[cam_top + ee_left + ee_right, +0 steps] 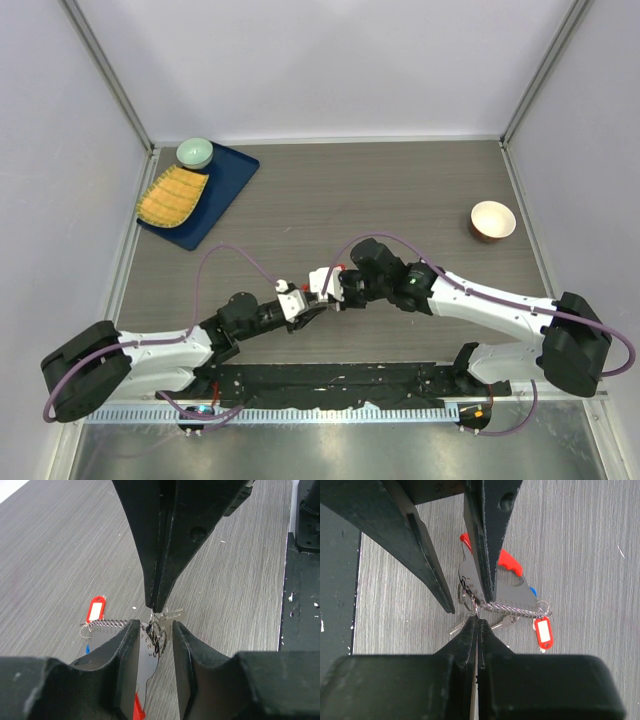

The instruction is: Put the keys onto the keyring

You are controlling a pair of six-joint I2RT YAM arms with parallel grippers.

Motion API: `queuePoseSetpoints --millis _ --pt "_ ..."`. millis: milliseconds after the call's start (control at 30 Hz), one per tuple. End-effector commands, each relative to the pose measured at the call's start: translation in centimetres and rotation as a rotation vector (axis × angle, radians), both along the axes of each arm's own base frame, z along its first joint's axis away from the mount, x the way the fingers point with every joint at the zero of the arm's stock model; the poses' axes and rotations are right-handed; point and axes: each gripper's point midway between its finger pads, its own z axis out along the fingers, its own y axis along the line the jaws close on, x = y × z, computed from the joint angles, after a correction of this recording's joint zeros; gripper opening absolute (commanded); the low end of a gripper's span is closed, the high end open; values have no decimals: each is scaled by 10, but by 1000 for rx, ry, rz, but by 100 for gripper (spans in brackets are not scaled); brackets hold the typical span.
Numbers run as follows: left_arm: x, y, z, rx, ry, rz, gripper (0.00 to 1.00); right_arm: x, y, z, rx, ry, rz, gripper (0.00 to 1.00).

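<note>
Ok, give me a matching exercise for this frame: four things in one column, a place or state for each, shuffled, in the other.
1 green bowl
2 brown bowl
3 red label tag
4 right gripper

A far right, standing alone
B fingers shut on the keyring
C on the blue tray
D at the keyring's other end

Pairs: 1-C, 2-A, 3-D, 4-B

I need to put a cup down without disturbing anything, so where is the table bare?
The widest bare patch is the far middle of the table, between the blue tray and the small bowl. It is crowded at the near centre, where the left gripper and right gripper meet at the keyring.
</note>
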Motion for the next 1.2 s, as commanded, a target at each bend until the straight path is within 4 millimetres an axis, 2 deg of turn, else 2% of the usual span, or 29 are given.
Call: queuePoseSetpoints --millis 0,200,500,800,933,967,1000,1167 --pt "11 -11 37 -102 -60 16 34 1 8 20 73 -44 2 1" --pt "11 -13 38 -112 -41 15 29 2 8 19 71 -45 -1 1" --pt "10 -12 24 -56 0 15 0 3 8 23 81 -55 -8 1" --pt "17 -4 19 2 13 69 0 7 7 28 108 -50 -59 1" --pt "22 3 22 -40 5 124 0 13 5 32 137 -37 -135 16" --pt "24 7 19 -49 15 149 0 14 4 33 145 -38 -155 24" --pt "25 8 26 -85 5 158 0 15 2 32 158 -40 -171 27" --pt "25 12 29 -152 5 179 0 22 -8 39 276 -12 -305 33"
